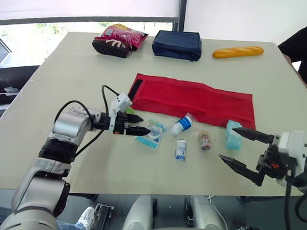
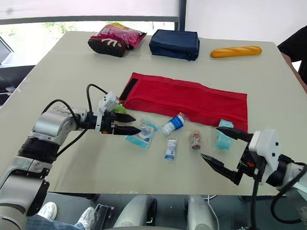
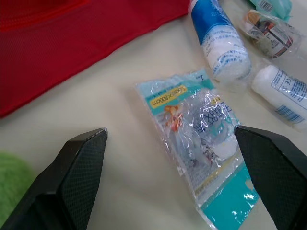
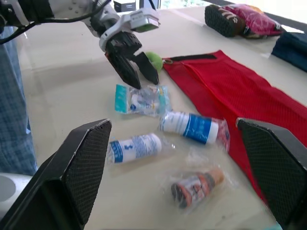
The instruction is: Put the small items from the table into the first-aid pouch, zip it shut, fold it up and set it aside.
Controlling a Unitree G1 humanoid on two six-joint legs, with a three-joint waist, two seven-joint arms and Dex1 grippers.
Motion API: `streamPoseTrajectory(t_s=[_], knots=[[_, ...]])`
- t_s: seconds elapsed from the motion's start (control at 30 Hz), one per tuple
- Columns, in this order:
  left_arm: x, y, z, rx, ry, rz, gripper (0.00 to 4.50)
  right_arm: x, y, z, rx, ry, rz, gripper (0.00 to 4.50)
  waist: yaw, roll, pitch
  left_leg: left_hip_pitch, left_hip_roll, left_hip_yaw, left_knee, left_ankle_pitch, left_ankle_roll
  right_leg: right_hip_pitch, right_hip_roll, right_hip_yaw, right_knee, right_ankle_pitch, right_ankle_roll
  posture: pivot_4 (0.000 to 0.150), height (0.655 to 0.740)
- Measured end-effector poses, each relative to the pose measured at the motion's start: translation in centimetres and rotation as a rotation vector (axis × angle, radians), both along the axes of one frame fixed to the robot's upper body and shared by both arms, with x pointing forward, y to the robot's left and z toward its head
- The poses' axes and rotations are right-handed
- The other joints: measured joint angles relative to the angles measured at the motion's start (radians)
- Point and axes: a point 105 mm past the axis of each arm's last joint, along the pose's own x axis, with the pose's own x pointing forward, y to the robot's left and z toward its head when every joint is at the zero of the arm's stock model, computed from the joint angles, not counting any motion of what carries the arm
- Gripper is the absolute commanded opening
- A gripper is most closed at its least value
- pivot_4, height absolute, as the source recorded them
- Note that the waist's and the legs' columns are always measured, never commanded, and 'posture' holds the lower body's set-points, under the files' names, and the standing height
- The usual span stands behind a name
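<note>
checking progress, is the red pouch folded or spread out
Spread out: the red pouch lies flat, full length, on the table.

Only bit I can actually read is "800cm" on the yellow strip (image 3: 168, 97) of the clear teal packet (image 3: 201, 143), everything else's too blurry.

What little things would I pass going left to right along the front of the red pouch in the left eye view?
packet → roll → brown bottle → teal pack. The white bottle lies just nearer than the roll, level with it left to right, so it is left out.
</note>
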Motion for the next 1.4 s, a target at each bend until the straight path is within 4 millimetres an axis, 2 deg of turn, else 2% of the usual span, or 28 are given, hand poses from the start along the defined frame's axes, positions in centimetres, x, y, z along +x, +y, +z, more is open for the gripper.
streamPoseTrajectory(t_s=[0.07, 0.1, 0.17, 0.23, 0.27, 0.33, 0.37, 0.4, 0.43, 0.47, 0.63, 0.8, 0.83, 0.93, 1.0, 1.1, 1.2, 1.4], knots=[[0.0, -0.2, -0.1, -0.004, 0.002, -0.011, 4.50, 0.0, 0.6, 0.2, -0.014, -0.010, -0.002, 4.44, 0.001, 0.000, 0.000, 0.000, 0.000, -0.001, 0.000, 0.000, 0.000, 0.000, 0.000, 0.000, 0.000, -0.001, -0.001, 0.150, 0.7105], [0.0, -0.3, -0.1, -0.007, 0.004, -0.016, 4.11, 0.2, 0.8, 0.1, -0.024, -0.008, -0.017, 4.50, 0.001, 0.000, 0.000, 0.000, 0.000, -0.003, 0.000, 0.000, 0.000, 0.001, -0.001, 0.000, 0.000, -0.001, -0.001, 0.150, 0.7105], [-0.2, -0.6, -0.3, -0.017, 0.019, -0.028, 3.63, 0.5, 0.9, -0.1, -0.053, 0.007, -0.041, 4.50, 0.001, 0.000, 0.000, 0.000, 0.000, -0.005, 0.000, 0.000, 0.000, 0.001, -0.001, 0.001, 0.000, 0.000, -0.001, 0.150, 0.7105], [-0.5, -1.0, -0.6, -0.036, 0.042, -0.045, 2.53, 0.8, 0.8, 0.0, -0.066, 0.007, -0.066, 4.50, 0.000, -0.001, 0.000, -0.001, 0.000, -0.006, 0.000, 0.000, 0.000, 0.000, -0.001, 0.001, 0.000, 0.000, 0.000, 0.150, 0.7105], [-0.7, -1.1, -0.7, -0.039, 0.058, -0.055, 2.26, 1.0, 0.8, 0.2, -0.068, -0.001, -0.071, 4.50, 0.000, -0.001, 0.000, -0.001, 0.000, -0.006, 0.000, 0.000, 0.000, 0.000, -0.001, 0.000, 0.000, 0.000, 0.000, 0.150, 0.7105], [-0.8, -1.1, -0.8, -0.040, 0.065, -0.057, 1.32, 1.0, 0.9, 0.4, -0.065, -0.008, -0.072, 4.50, 0.000, -0.001, 0.000, -0.001, -0.001, -0.007, 0.000, 0.000, 0.000, 0.000, -0.001, 0.000, 0.000, 0.000, 0.000, 0.150, 0.7105], [-0.9, -1.1, -0.8, -0.046, 0.072, -0.062, 1.04, 1.2, 1.2, 0.8, -0.055, -0.014, -0.065, 4.50, 0.000, -0.001, 0.000, -0.001, 0.000, -0.007, 0.000, 0.000, 0.000, 0.000, -0.001, -0.001, 0.000, 0.000, 0.000, 0.150, 0.7105], [-1.0, -1.1, -0.8, -0.051, 0.075, -0.068, 0.56, 1.2, 1.3, 1.1, -0.051, -0.020, -0.062, 4.50, -0.001, -0.001, 0.000, -0.001, 0.000, -0.007, 0.000, 0.000, 0.000, 0.000, -0.001, -0.001, 0.000, 0.000, 0.000, 0.150, 0.7105], [-1.1, -1.2, -0.7, -0.063, 0.077, -0.073, 0.43, 1.3, 1.4, 1.3, -0.047, -0.021, -0.059, 4.50, -0.001, -0.001, 0.000, -0.001, 0.000, -0.007, 0.000, 0.000, 0.000, 0.000, -0.001, -0.001, 0.000, 0.000, 0.000, 0.150, 0.7105], [-1.2, -1.1, -0.6, -0.077, 0.079, -0.075, 0.06, 1.2, 1.5, 1.4, -0.040, -0.017, -0.051, 4.50, -0.001, -0.001, 0.000, -0.001, 0.000, -0.008, 0.000, 0.000, 0.000, 0.000, -0.001, -0.001, 0.000, 0.000, 0.000, 0.150, 0.7105], [-1.5, 0.5, -0.3, -0.123, 0.093, -0.009, 0.06, 1.2, 1.8, 1.3, -0.027, 0.015, -0.043, 4.50, -0.003, -0.001, 0.000, -0.001, 0.001, -0.008, 0.000, 0.000, 0.000, 0.000, -0.001, -0.001, 0.000, 0.000, 0.000, 0.150, 0.7105], [-2.2, 0.6, 2.8, -0.273, 0.047, 0.022, 0.06, 1.6, 2.6, 1.2, 0.078, 0.086, -0.055, 4.50, -0.002, -0.002, 0.000, -0.001, 0.002, -0.009, 0.000, 0.000, 0.000, 0.000, -0.002, -0.002, 0.000, 0.000, 0.000, 0.150, 0.7105], [-2.4, 0.1, 4.2, -0.318, 0.017, 0.024, 0.06, 1.8, 3.0, 1.0, 0.120, 0.127, -0.059, 4.50, 0.000, -0.002, 0.000, -0.001, 0.001, -0.009, 0.001, 0.000, 0.000, 0.000, -0.003, -0.002, 0.000, 0.001, 0.000, 0.150, 0.7105], [-2.3, -0.9, 5.8, -0.411, -0.014, 0.058, 0.06, 2.5, 3.5, 0.3, 0.143, 0.194, -0.090, 4.50, -0.001, -0.002, 0.000, -0.001, 0.001, -0.009, 0.001, 0.000, 0.000, 0.001, -0.003, -0.001, 0.000, 0.001, 0.000, 0.150, 0.7105], [-2.3, -3.2, 7.1, -0.510, -0.032, 0.056, 0.06, 3.5, 4.3, -0.1, 0.196, 0.271, -0.114, 4.50, 0.001, -0.003, 0.000, -0.002, 0.001, -0.009, 0.003, 0.000, 0.000, 0.001, -0.003, -0.002, 0.001, 0.003, -0.002, 0.150, 0.7105], [-2.2, -5.4, 8.1, -0.589, -0.037, 0.092, 0.06, 4.7, 5.3, 0.0, 0.307, 0.377, -0.148, 4.50, -0.003, -0.003, 0.000, -0.002, 0.001, -0.009, 0.003, 0.000, 0.000, 0.000, -0.003, -0.001, 0.003, 0.003, -0.003, 0.150, 0.7105], [-2.2, -6.2, 8.6, -0.612, -0.046, 0.126, 0.06, 5.4, 5.6, 0.2, 0.374, 0.450, -0.182, 4.50, -0.005, -0.003, 0.000, -0.001, 0.000, -0.009, 0.002, 0.000, 0.000, -0.001, -0.002, 0.000, 0.006, 0.003, -0.003, 0.150, 0.7105], [-2.0, -7.5, 8.9, -0.663, -0.034, 0.161, 0.06, 6.1, 7.6, 1.8, 0.520, 0.548, -0.162, 4.50, -0.005, -0.003, 0.000, 0.000, -0.001, -0.009, 0.002, 0.000, 0.000, -0.001, -0.001, 0.001, 0.008, 0.003, -0.003, 0.150, 0.7105]])
